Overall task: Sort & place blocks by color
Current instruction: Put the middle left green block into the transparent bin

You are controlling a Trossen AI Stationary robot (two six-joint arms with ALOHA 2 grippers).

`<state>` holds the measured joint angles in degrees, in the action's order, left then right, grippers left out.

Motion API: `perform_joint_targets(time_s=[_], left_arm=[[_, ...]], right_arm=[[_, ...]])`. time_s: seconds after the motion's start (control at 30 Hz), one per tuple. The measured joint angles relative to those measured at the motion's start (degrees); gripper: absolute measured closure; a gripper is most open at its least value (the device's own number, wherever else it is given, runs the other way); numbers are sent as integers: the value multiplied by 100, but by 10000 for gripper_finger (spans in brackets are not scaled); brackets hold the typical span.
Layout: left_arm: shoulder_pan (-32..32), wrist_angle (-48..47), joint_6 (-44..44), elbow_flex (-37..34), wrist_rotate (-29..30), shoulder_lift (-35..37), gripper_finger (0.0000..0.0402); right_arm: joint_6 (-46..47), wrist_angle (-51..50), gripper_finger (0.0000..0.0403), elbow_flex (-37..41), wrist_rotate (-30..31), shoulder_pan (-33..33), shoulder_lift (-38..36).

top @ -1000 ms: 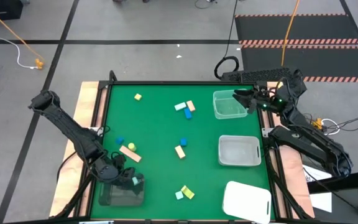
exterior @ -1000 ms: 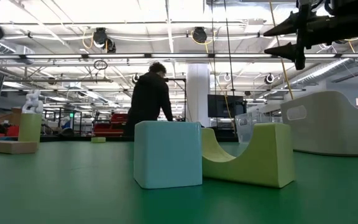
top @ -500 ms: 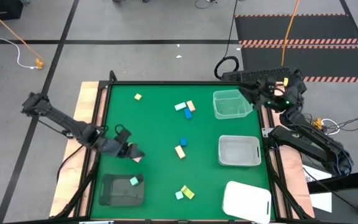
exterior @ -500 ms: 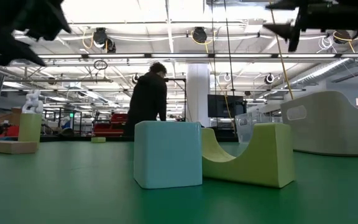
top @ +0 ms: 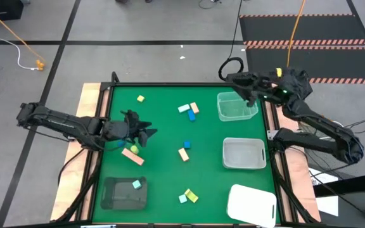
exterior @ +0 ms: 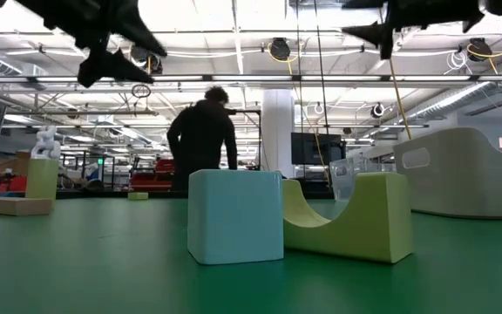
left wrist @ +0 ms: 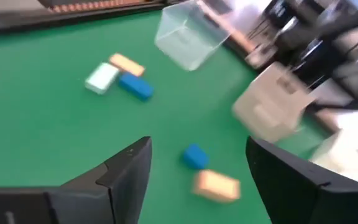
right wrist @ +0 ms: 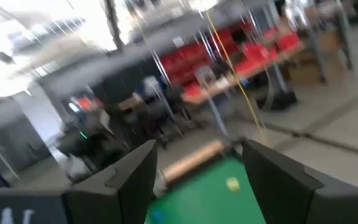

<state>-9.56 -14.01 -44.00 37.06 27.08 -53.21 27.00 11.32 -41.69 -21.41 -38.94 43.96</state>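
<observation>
Mostly blurry from both wrist cameras, so hard to make out small shapes there. Half hidden under the left arm: a blue block, too covered to tell cube from bar. Just beside it, a tan bar and a small yellow-green piece, touching or nearly touching; cannot tell which. From table height, only a mint cube and a yellow arch block up close, side by side, blocking part of the green tabletop behind. Far back in the room, a person in dark clothes, seen from behind.

Left end effector: up off the tabletop on the left side, fingers spread apart, nothing between them, touching nothing. Ahead of it, a blue cube next to a tan block.

Right end effector: up high by the far right corner, near the clear tray, fingers spread, holding nothing.

Loose on the green: a yellow cube near the far edge, alone. Inside the dark tray: one mint block.
</observation>
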Motion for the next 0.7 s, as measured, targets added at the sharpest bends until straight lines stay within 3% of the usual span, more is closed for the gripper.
perform_joint_targets(time_s=[0.1,0.4,0.7], left_arm=[[13,-577,294,0,-244,0,161],[-301,-2594,535,0,-1695,-2,191],[-782,-3449,1231,0,-1749,-208,202]], right_arm=[[-142,-445,174,-77,274,231,274],[-317,-576,174,-79,875,1073,1055],[-373,-558,174,-79,1151,1444,1694]])
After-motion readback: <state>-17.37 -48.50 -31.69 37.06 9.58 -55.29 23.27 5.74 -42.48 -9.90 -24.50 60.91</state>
